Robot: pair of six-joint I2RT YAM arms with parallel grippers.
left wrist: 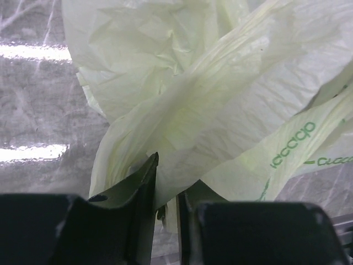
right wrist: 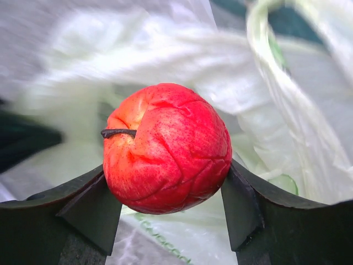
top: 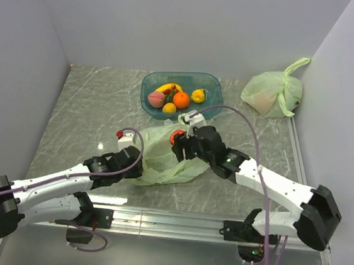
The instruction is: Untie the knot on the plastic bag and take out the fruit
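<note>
Grey marbled table (top: 77,116) carries the plastic bag (top: 161,162) near centre; the right gripper (right wrist: 167,171) clamps a red apple (right wrist: 165,143), the left gripper (left wrist: 165,185) pinches its film.

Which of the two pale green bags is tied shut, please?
The far-right corner bag, knotted on top, pinkish inside; the plastic bag mid-table lies open and slack.

plastic bag (top: 161,159): pale green, crumpled, slack at centre of table (top: 90,111), green print on handle | red apple (right wrist: 165,148): wrinkled skin, dark stem sideways, held above bag's far edge | other fruit (top: 180,99): banana, orange, peach, yellow pieces, heaped in teal tub (top: 147,101)
</note>
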